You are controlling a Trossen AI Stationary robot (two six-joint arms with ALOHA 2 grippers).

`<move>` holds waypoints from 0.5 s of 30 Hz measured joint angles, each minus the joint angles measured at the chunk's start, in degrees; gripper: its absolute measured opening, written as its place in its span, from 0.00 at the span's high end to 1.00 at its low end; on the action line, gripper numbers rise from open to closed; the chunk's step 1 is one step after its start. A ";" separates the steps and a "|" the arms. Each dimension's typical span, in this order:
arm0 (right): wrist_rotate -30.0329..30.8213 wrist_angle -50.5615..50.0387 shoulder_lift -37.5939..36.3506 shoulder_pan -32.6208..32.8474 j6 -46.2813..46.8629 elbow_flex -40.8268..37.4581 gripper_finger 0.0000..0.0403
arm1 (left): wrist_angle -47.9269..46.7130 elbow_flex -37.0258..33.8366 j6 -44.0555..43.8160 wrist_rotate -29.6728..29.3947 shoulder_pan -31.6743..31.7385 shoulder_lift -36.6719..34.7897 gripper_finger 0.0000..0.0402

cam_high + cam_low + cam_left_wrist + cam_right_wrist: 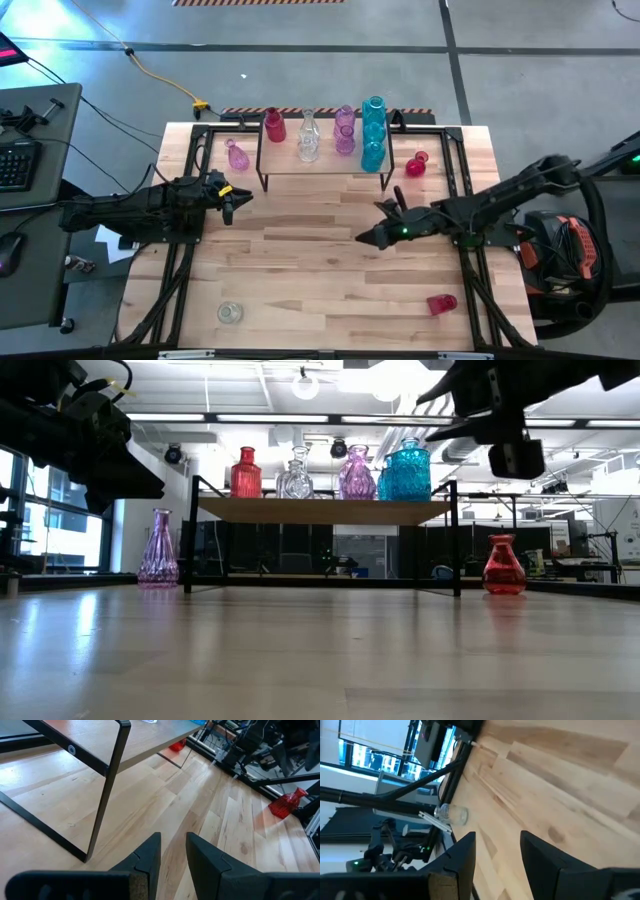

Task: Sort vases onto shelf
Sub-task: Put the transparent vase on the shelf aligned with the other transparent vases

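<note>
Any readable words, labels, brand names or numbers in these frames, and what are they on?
None can be read. The vases, the shelf and both arms carry no visible lettering. The keyboard beside the table has keys too small to read.

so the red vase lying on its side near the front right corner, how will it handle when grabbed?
The red vase lies on its side on the bare table, so a nudge would probably roll it. Its translucent, glass-like body likely means it is slick, rigid and breakable. Its neck is narrower than its body, so it may roll in an arc, not straight.
</note>
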 joint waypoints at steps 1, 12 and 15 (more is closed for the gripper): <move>0.52 -0.02 0.14 0.55 0.77 0.00 0.66 | 0.00 0.00 0.00 -0.01 0.02 0.02 0.79; 2.61 -1.38 -0.04 4.66 -6.89 0.01 0.66 | 0.00 0.00 0.00 0.00 0.02 0.02 0.79; 2.68 -1.36 -2.04 4.36 -9.63 0.02 0.66 | 0.00 0.00 0.00 -0.02 0.02 0.02 0.79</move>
